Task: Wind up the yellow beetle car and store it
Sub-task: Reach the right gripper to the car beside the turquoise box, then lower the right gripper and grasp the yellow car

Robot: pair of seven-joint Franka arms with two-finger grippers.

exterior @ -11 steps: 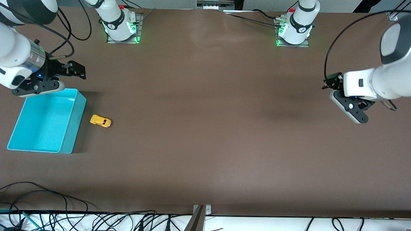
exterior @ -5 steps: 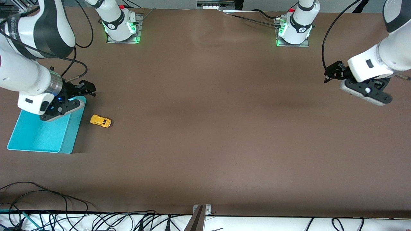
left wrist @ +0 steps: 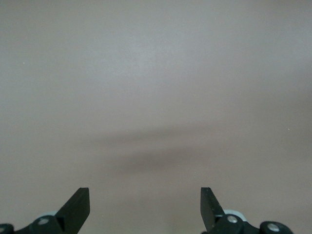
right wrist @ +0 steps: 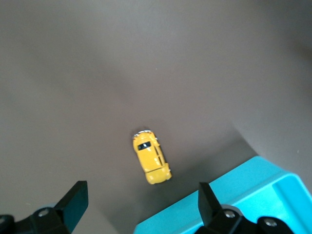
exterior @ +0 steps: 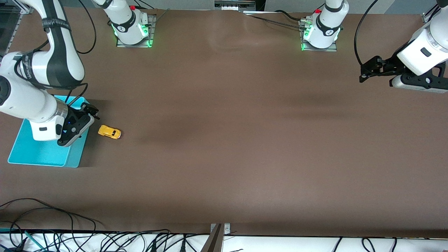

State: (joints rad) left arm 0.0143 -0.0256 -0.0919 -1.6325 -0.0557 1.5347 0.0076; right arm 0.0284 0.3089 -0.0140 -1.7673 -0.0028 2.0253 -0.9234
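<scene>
I see the yellow beetle car (exterior: 109,132) on the table (exterior: 224,147) near the right arm's end, just beside the turquoise bin (exterior: 38,154). The right gripper (exterior: 91,111) hangs over the bin's rim, fingers apart, empty. The right wrist view shows the car's dark window. The left gripper (exterior: 367,71) waits open over bare table — its wrist view shows only tabletop.

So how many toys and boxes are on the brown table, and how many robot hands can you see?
Yellow beetle car: 1
Turquoise bin: 1
Robot grippers: 2, the right gripper over the bin's edge beside the car, the left gripper waiting over bare table at its own end, both with fingers open
Total: 4
</scene>
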